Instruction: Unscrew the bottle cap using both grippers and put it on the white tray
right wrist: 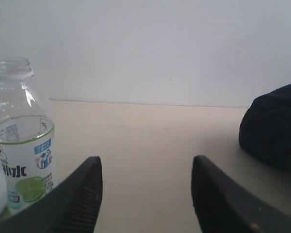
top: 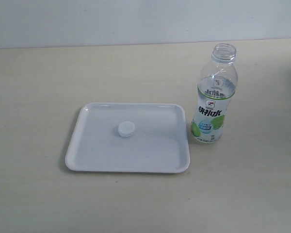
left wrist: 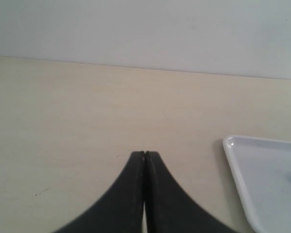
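place: lab-style test bench | evidence: pale beige tabletop (top: 34, 82); plain white wall (top: 136, 19) behind

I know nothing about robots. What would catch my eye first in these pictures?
The clear drink bottle stands upright on the pale table with its neck open, just beside the right edge of the white tray. Its small white cap lies alone near the middle of that tray. The left gripper is pinched shut and empty, while the right gripper is open with the bottle off to one side.
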Tool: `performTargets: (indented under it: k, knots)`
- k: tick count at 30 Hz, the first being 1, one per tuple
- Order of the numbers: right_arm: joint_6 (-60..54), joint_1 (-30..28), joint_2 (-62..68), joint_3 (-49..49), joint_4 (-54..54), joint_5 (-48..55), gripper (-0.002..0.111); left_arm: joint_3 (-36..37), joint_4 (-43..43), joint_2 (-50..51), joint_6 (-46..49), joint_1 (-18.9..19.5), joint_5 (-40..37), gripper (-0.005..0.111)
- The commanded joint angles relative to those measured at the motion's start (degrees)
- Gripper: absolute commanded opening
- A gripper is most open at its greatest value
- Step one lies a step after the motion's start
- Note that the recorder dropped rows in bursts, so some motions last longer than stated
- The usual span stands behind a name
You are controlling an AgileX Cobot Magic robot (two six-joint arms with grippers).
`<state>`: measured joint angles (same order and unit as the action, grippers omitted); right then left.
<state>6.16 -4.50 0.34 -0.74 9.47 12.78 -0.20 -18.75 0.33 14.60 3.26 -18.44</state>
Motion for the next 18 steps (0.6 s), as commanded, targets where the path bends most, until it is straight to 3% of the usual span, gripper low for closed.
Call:
performTargets:
  k: [1,6,18]
  knots:
    - [-0.51,-2.0,-0.34,0.74,-0.34,-0.72,0.053,0.2,0.18,-0.33,-0.06,0.08,0.14,0.0]
    - [-0.37,-7.14,-0.34,0.74,-0.52,3.26,0.053,0.2,0.18,-0.33,-0.06,0.08,0.14,0.0]
    - [1.67,-7.14,-0.34,0.74,-0.41,3.37,0.053,0.2,0.18,-0.33,-0.06,0.08,0.14,0.0]
